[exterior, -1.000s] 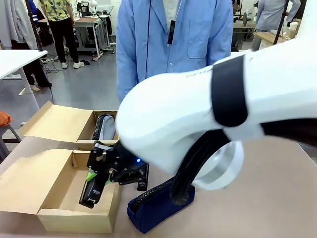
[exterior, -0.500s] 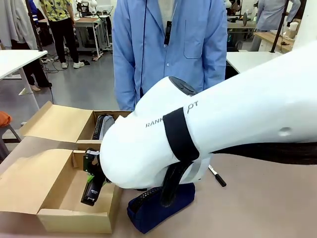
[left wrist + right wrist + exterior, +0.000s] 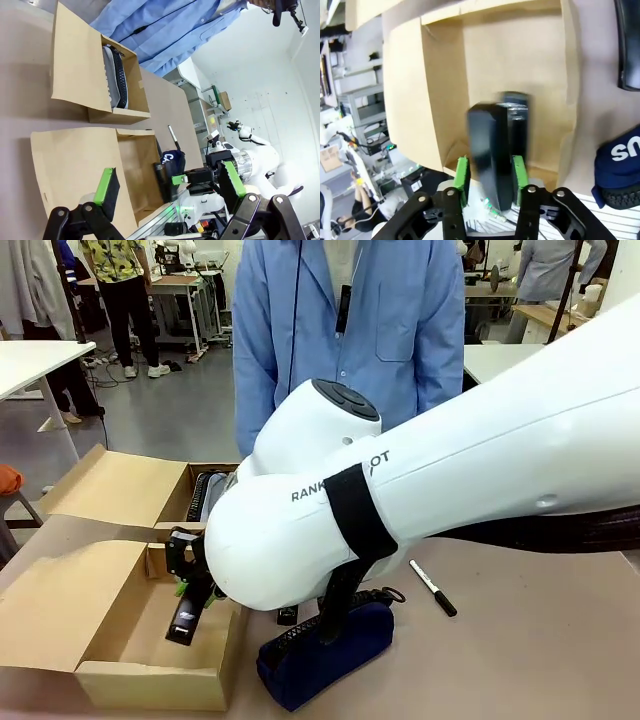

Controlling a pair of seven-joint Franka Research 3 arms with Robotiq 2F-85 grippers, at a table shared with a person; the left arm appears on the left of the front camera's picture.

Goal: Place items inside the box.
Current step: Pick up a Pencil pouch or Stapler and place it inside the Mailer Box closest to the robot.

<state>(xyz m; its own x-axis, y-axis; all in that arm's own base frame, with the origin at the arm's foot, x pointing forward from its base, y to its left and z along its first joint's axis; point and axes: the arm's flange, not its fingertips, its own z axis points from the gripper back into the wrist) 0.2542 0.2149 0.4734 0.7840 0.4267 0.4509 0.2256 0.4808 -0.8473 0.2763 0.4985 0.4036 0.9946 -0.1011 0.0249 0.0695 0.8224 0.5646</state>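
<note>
Right gripper [image 3: 490, 172] is over the near-left cardboard box [image 3: 150, 680] with the black stapler [image 3: 495, 150] between its pads, tilted inside the box opening; it's blurry, so I cannot tell whether it's pinched or loose. Left gripper [image 3: 169, 182] is spread wide. Navy pouch [image 3: 325, 645] lies just right of the box, and the marker [image 3: 432, 588] is farther right.

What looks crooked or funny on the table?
The black stapler is tilted on end inside the near cardboard box, between the right gripper's green pads, instead of lying flat. Nothing looks spilled or broken.
</note>
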